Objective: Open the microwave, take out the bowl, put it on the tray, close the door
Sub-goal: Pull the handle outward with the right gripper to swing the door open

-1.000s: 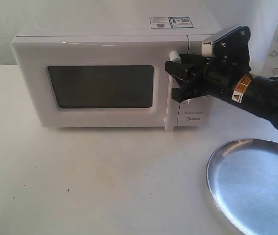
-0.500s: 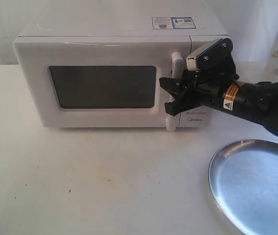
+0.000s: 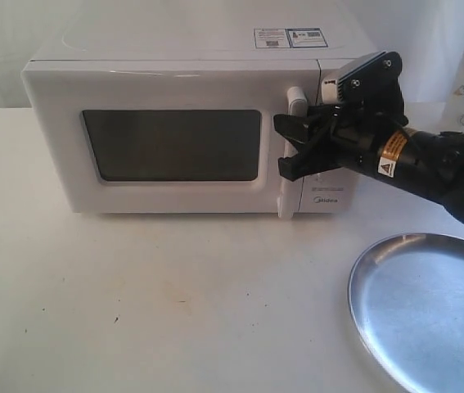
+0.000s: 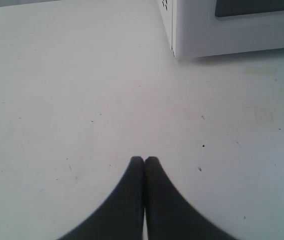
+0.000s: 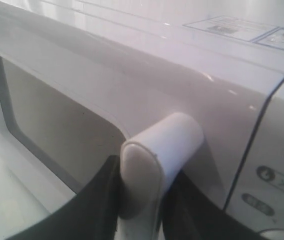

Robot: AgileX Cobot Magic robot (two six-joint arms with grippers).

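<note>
The right gripper [image 3: 286, 147] is narrowing its jaws, now pinching the handle [image 3: 285, 201]. The door [image 3: 170, 146] is awaiting the pull; the left gripper [image 4: 144, 161] is idling closed.

Front left of the tabletop [image 3: 150, 295] free; back and right blocked.
The microwave [image 3: 174, 49] walls off the back edge, door [image 3: 60, 147] closed. The tray [image 3: 428, 311] fills the front right corner. The right gripper [image 3: 282, 147] clamps the handle [image 3: 286, 201], crowding that side.
</note>
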